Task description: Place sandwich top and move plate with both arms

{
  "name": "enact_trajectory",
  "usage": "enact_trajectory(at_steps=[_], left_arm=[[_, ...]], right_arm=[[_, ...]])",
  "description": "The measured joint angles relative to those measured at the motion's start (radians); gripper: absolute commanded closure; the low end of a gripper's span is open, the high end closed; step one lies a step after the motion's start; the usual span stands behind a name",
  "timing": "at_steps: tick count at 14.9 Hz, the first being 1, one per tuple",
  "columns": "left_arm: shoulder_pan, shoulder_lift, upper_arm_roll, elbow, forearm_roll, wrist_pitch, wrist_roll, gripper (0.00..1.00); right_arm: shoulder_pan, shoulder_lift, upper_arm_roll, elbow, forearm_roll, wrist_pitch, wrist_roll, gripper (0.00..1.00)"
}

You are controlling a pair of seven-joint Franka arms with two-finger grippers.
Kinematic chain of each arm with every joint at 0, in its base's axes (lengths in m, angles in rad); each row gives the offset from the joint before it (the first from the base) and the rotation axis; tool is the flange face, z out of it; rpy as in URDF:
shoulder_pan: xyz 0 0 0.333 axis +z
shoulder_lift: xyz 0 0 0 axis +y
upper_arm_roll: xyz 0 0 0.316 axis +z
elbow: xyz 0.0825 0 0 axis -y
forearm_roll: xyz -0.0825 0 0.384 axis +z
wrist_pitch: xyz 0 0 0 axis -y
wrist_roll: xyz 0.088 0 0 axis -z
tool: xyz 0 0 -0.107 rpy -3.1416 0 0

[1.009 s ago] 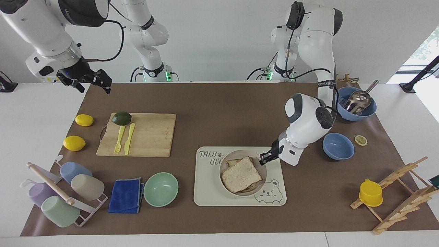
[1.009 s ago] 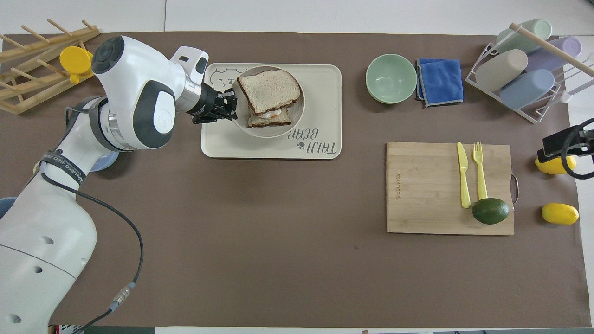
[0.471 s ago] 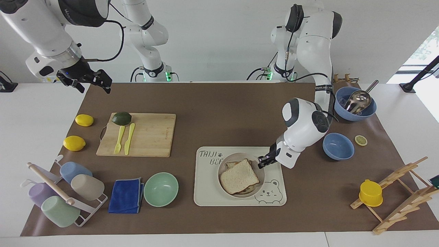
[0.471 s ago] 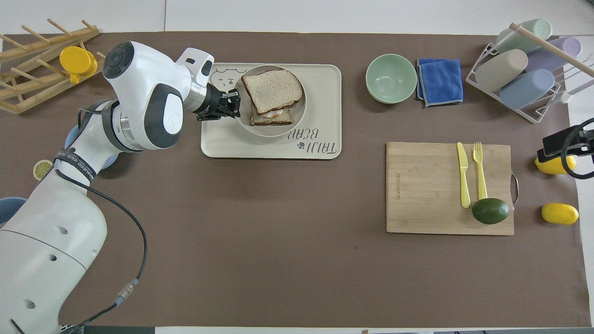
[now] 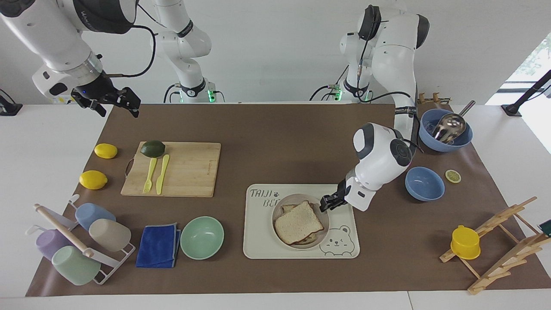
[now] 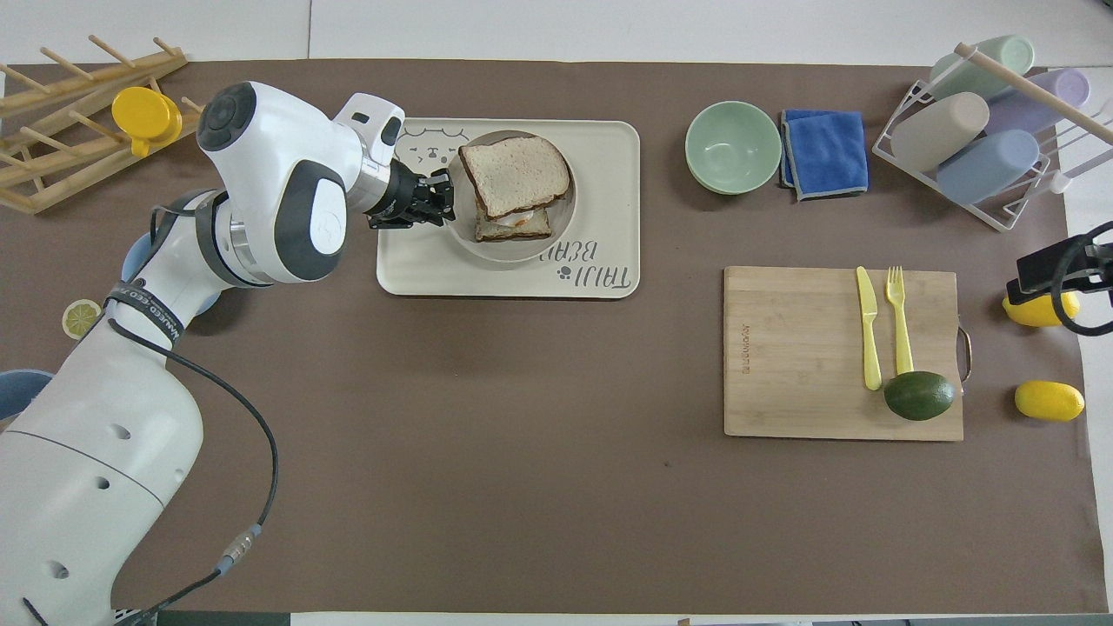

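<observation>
The sandwich top [image 5: 298,222] [image 6: 515,176], a pale slice with a brown crust, lies askew on the egg toast in the round beige plate [image 5: 318,242] [image 6: 474,246]. The plate sits on the cream bear tray [image 5: 258,241] [image 6: 609,174]. My left gripper [image 5: 323,203] [image 6: 439,196] is low at the plate's rim, on the edge toward the left arm's end. My right gripper [image 5: 114,103] [image 6: 1043,269] hangs open and empty, high over the table edge at the right arm's end, above the lemons, and the arm waits there.
A mint bowl [image 5: 202,237] and a blue cloth [image 5: 158,245] lie beside the tray. The cutting board [image 5: 181,170] carries an avocado, a fork and a knife. Two lemons [image 5: 93,179], a cup rack [image 5: 77,245], two blue bowls [image 5: 424,184] and a wooden rack [image 5: 503,241] ring the mat.
The plate with the sandwich has come down toward the tray together with my left gripper, shifting slightly toward the right arm's end. The right arm has not moved.
</observation>
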Motion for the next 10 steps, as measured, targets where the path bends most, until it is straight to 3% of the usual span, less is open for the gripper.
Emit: enact_trajectory(at_steps=[4,10], left_arm=[[0.02,-0.033,0.009,0.045,0.037,-0.085,0.0,0.0],[0.103,-0.253,0.016,0.057,0.213,-0.349,0.011,0.0]], right_arm=[[0.0,0.0,0.0,0.0,0.0,0.0,0.0,0.0],[0.0,0.0,0.0,0.0,0.0,0.0,0.0,0.0]])
